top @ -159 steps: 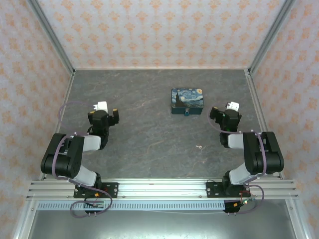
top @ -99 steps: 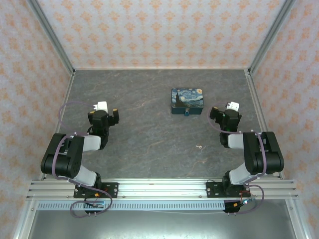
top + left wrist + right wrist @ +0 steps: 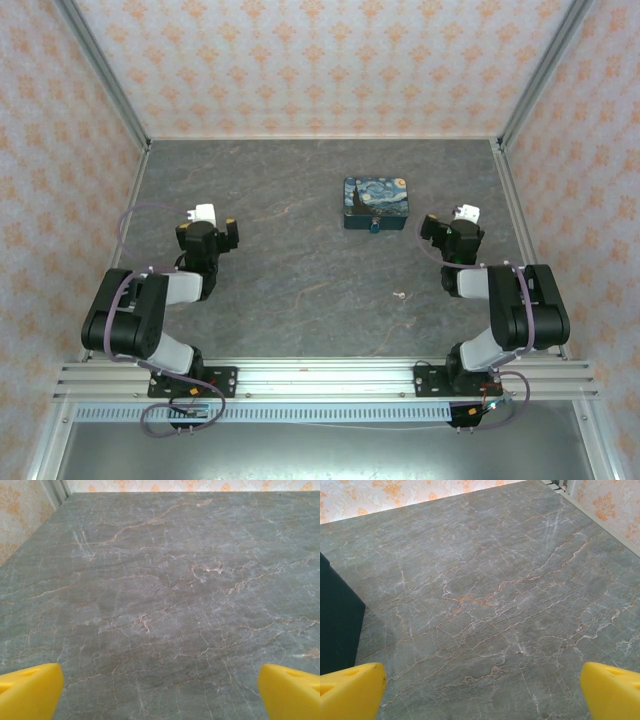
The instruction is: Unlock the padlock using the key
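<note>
The tiny teal-blue padlock (image 3: 373, 226) hangs at the front edge of the painted night-sky box (image 3: 376, 199), right of the table's middle. A small pale key (image 3: 400, 295) lies flat on the grey stone table (image 3: 290, 270), nearer the arms and apart from the box. My left gripper (image 3: 212, 226) rests low on the left side, far from both. In the left wrist view the left gripper (image 3: 160, 695) is open, yellow fingertips (image 3: 30, 690) wide over bare stone. My right gripper (image 3: 450, 230) sits just right of the box. It is open too (image 3: 480, 695), with nothing between its fingertips (image 3: 612, 690).
The box's dark side (image 3: 335, 625) shows at the left of the right wrist view. Patterned walls with metal frame posts (image 3: 520, 100) close the table on three sides. Bare stone lies between the two arms around the key.
</note>
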`<act>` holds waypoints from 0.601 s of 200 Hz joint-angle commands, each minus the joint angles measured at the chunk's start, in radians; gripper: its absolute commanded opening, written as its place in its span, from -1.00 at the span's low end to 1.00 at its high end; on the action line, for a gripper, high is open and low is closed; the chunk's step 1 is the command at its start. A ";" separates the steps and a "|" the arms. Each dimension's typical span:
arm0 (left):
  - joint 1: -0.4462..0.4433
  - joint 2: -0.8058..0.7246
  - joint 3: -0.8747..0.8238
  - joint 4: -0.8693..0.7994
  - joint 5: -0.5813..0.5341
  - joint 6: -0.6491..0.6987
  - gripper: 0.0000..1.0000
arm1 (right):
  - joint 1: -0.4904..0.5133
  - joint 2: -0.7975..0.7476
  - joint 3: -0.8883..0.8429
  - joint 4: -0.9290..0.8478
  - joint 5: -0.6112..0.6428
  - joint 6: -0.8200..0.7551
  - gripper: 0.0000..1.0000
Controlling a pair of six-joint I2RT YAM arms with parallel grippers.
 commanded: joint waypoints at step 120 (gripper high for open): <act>-0.045 -0.490 0.302 -0.844 0.433 -0.560 1.00 | 0.066 -0.579 0.242 -1.077 -0.318 0.440 0.85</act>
